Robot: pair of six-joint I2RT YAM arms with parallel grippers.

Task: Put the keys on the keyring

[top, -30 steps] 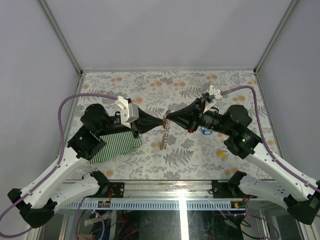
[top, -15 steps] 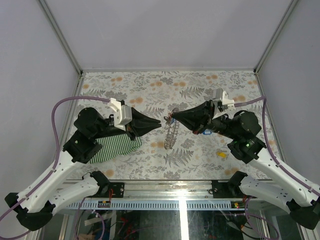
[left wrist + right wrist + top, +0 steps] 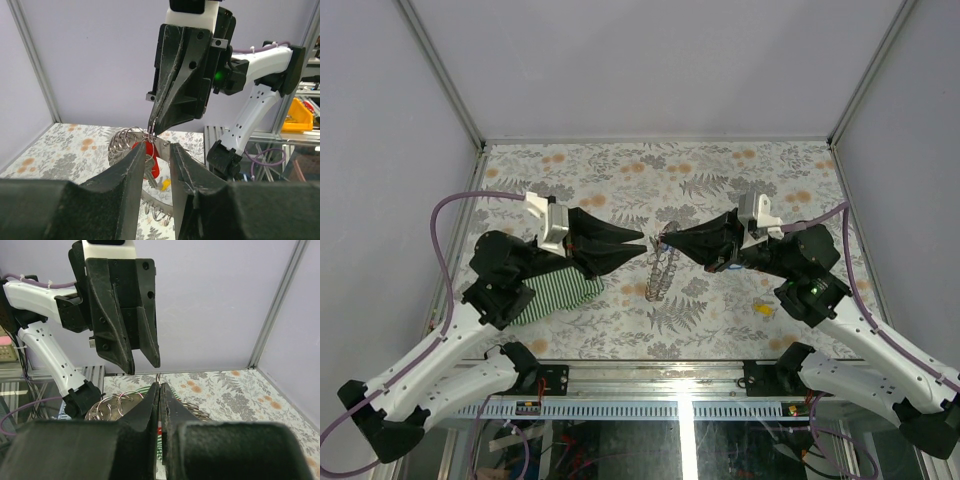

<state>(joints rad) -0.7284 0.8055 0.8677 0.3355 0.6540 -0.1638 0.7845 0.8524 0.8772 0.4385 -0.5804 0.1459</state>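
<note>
Right gripper point(image 3: 663, 240): fingers pinched shut on the keyring's top, mid-table.
Keyring point(image 3: 660, 272): dangles from that grip, with a red key point(image 3: 152, 161) among its coils.
Left gripper point(image 3: 641, 246): fingers parted, holding nothing, just left of the keyring.
Yellow key point(image 3: 761, 309): on the table, near right.
</note>
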